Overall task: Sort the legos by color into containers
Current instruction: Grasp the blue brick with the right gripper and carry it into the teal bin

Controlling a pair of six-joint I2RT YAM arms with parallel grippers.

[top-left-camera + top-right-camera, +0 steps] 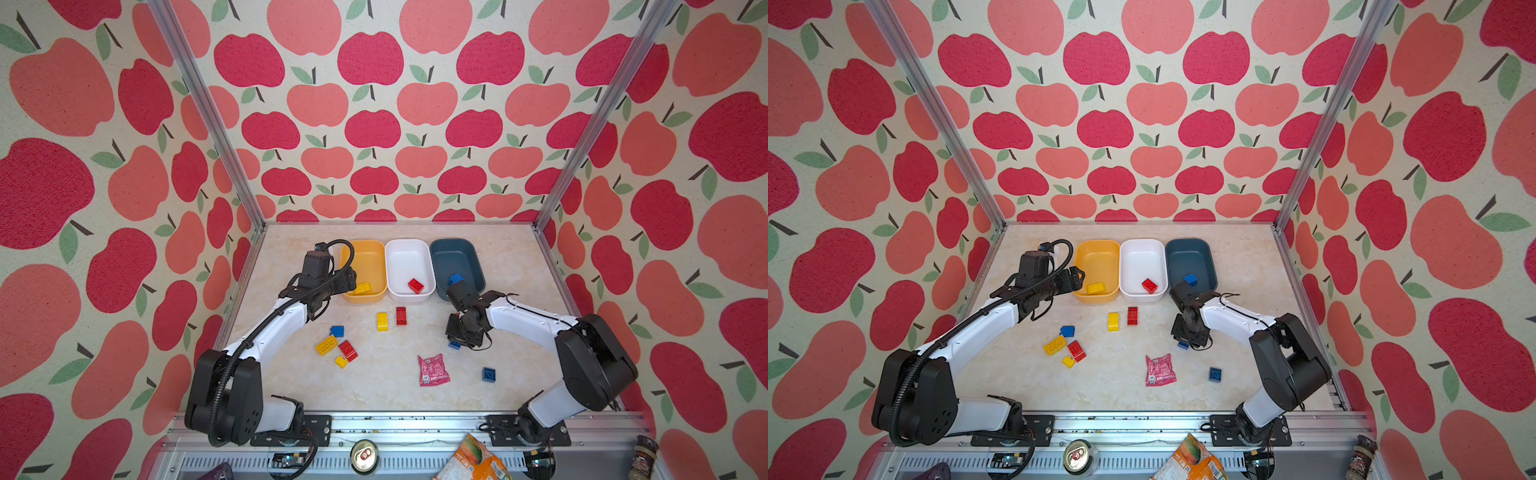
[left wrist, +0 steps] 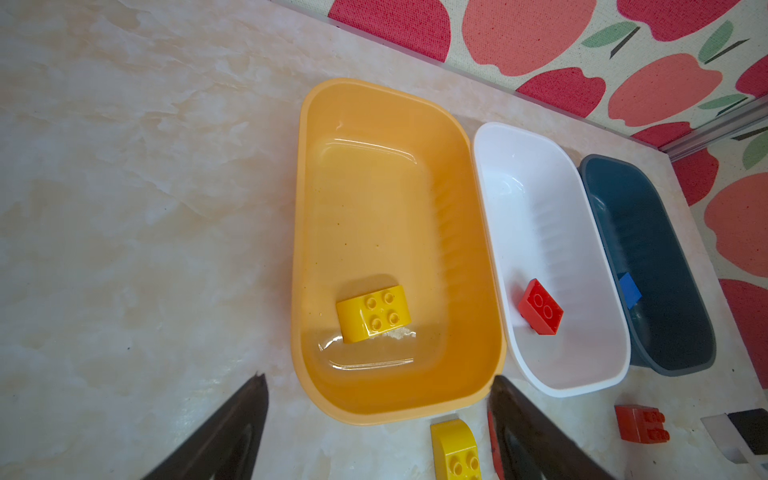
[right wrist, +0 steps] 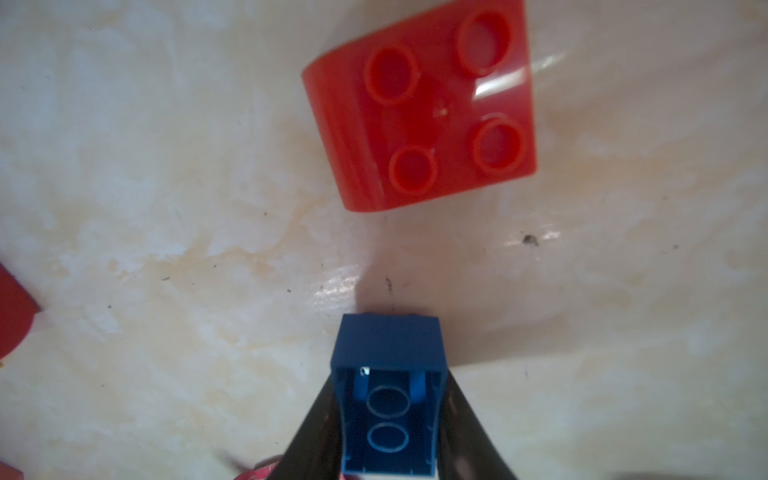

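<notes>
Nearest, loose legos (image 1: pixel 327 345) lay scattered from 8 round to 5 o'clock. At 3 o'clock the right gripper (image 1: pixel 457 340) pinched a blue brick (image 3: pixel 388 399). At 10, the left gripper (image 2: pixel 378 377) hung released by the yellow bin (image 2: pixel 316 249). The containers (image 1: pixel 409 243) held one brick each, so most of the sorting remained.

Top views: high over the near edge, looking down and forward; both share the whole bench (image 1: pixel 395 390).
Left wrist: slanting down at the yellow-orange bin (image 2: pixel 374 199), fairly near.
Right wrist: very near a blue brick (image 3: pixel 388 345), seemingly straight down; blurred.
</notes>
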